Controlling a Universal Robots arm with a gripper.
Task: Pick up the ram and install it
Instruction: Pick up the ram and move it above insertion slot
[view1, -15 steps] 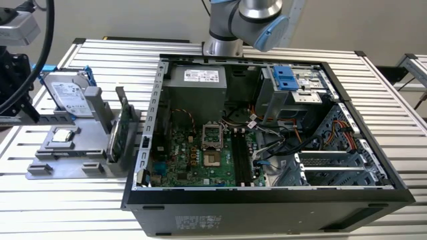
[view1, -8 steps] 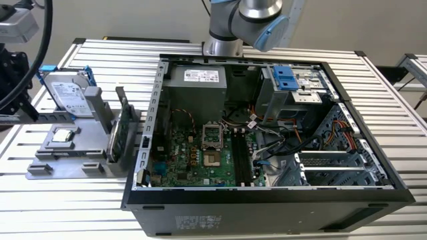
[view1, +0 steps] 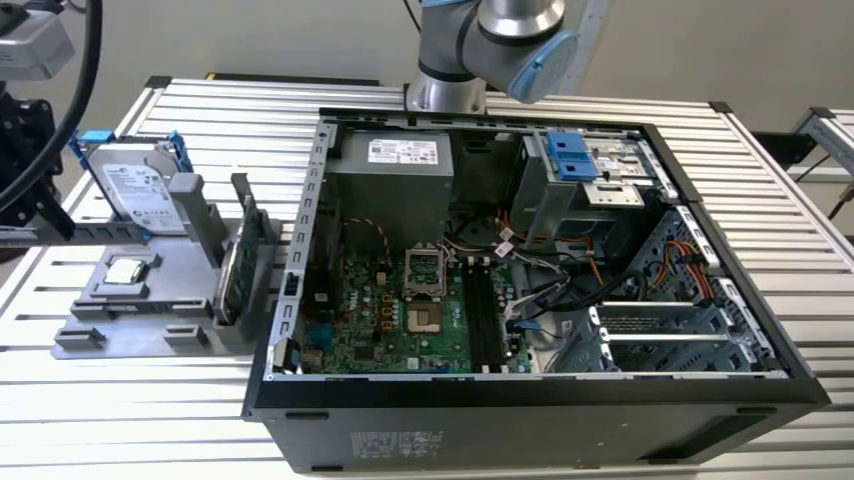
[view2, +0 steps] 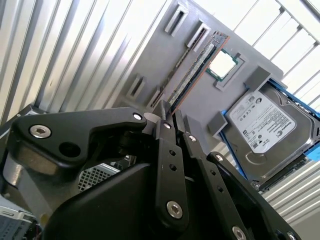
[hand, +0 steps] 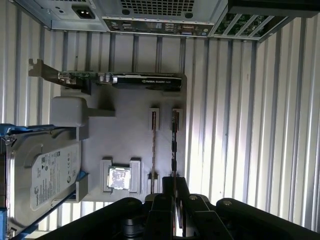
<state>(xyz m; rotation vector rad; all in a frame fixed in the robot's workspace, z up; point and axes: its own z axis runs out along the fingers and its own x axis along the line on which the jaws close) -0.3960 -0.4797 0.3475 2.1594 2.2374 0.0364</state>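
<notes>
In the first wrist view you lose the ram's (hand: 174, 145) near end behind the gripper (hand: 175, 184). The hard drive (hand: 42, 175) runs off the edge

- The arm (view1: 497, 38) shows in the exterior view as a silver joint with a light-blue cap, over its grey base at the far edge.
- The gripper (view2: 169, 112) is black, with bolted linkage bars, and shows in both wrist views (hand: 174, 186).
- Its fingers (view2: 164, 150) run nearly parallel, tips narrowly parted, with the ram clamped between them.
</notes>
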